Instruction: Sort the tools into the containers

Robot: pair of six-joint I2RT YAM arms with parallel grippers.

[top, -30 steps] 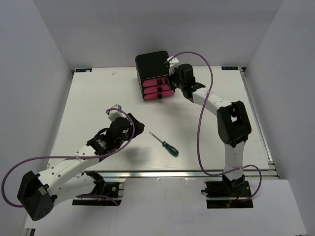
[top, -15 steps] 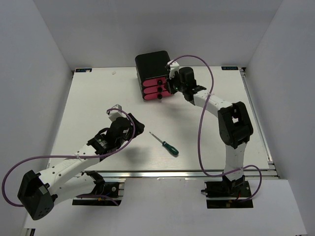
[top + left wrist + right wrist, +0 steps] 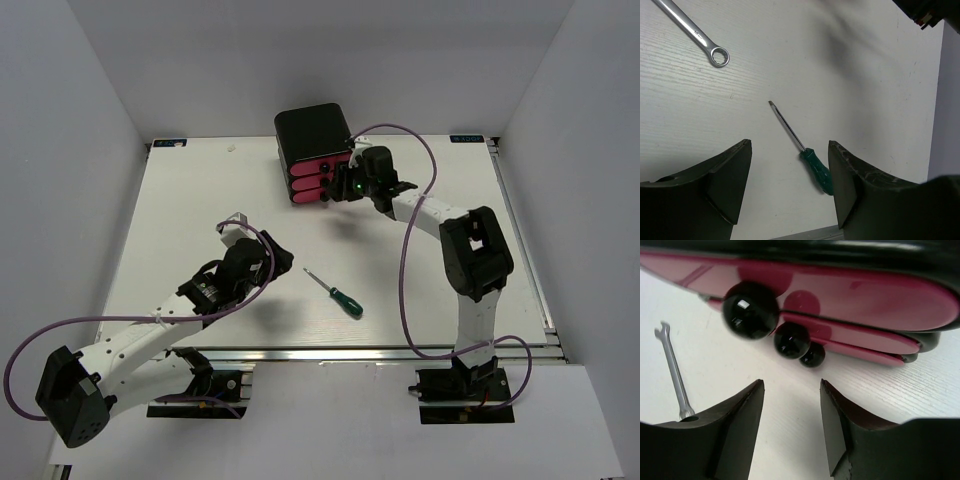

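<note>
The containers are three pink-red drawers (image 3: 315, 181) with dark round knobs (image 3: 750, 310), all pushed into a black chest (image 3: 312, 132) at the table's far side. My right gripper (image 3: 346, 186) (image 3: 791, 385) stands open just in front of the knobs with nothing between its fingers. Mid-table lies a green-handled screwdriver (image 3: 337, 295) (image 3: 816, 167). Just left of it, over the table, my left gripper (image 3: 284, 256) (image 3: 790, 145) is open and holds nothing. Beneath the left arm, a silver wrench (image 3: 235, 218) (image 3: 695, 34) (image 3: 674, 370) lies flat on the table.
White walls close in the table on the left, back and right. The table's metal front rail (image 3: 350, 355) runs along the near edge, and purple cables (image 3: 405, 260) loop off both arms.
My right gripper has gone from shut to open and slid from the chest's upper right corner down in front of the drawer knobs. The left arm, screwdriver and wrench have not moved.
</note>
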